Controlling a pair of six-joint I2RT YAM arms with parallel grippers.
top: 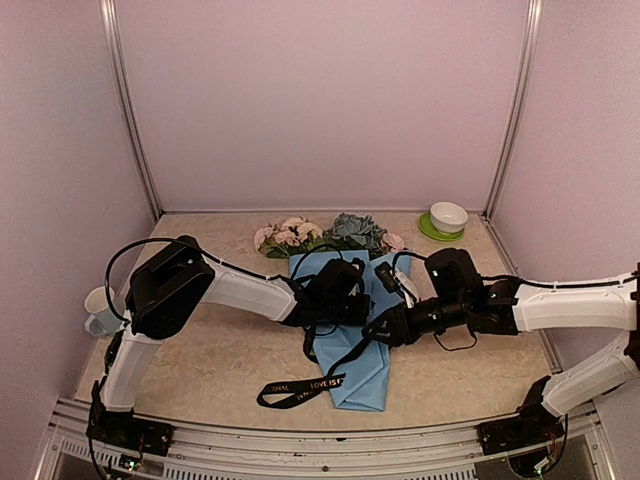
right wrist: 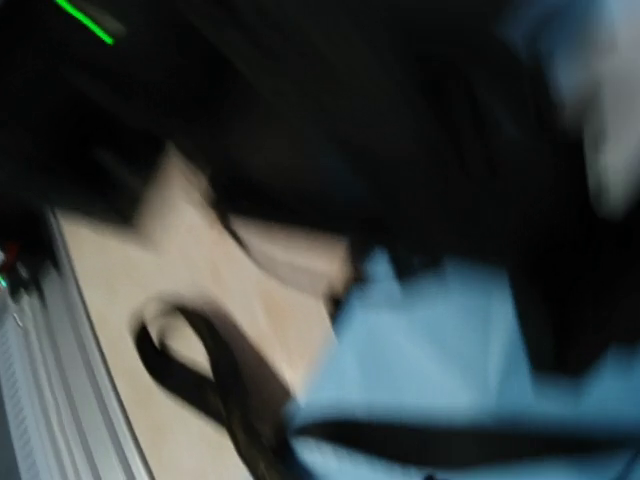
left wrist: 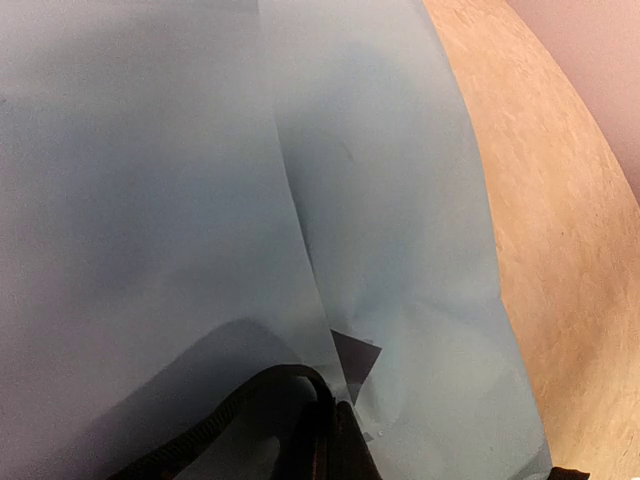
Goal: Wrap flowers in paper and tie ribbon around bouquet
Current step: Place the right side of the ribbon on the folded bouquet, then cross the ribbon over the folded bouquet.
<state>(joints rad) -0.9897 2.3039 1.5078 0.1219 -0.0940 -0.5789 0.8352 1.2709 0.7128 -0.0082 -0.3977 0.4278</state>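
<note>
Bouquet [top: 362, 372] lies centred on the table [top: 215, 365], blooms toward its far edge. Left gripper [top: 338, 304] is pressed together above it; right gripper [top: 380, 331] is partly open, closing. Loose ribbon [top: 298, 389] could slip, letting the paper [left wrist: 150, 200] unfurl

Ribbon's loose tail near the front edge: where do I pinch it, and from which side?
Probably the looped tail of the ribbon lying on the table, just left of the paper cone's near tip. Come straight down from above, jaws set across its width: it lies flat and floppy, so a sideways approach would likely just push it.
</note>
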